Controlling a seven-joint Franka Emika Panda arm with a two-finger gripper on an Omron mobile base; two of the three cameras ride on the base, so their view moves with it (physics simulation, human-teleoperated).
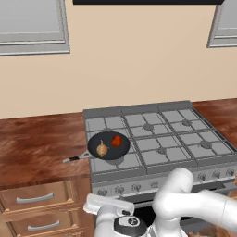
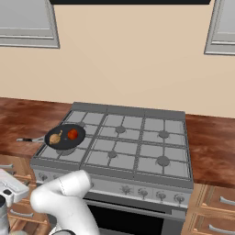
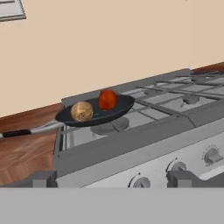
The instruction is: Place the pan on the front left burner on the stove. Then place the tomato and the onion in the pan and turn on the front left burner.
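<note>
Pan [image 1: 109,145] on stove [image 1: 185,139] front-left grate, holding onion [image 1: 102,149], tomato [image 1: 116,140]; end effector [image 3: 111,179] wide open, empty, facing knobs [image 3: 177,166] below pan for ignition.

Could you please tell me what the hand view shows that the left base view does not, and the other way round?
The hand view alone shows the two dark fingertips, set wide apart, low before the knobs. The left base view alone shows the drawers under the counter and the stove's whole grid of burners. Both show the pan on the front left burner, holding the tomato and the onion, handle over the counter.
</note>
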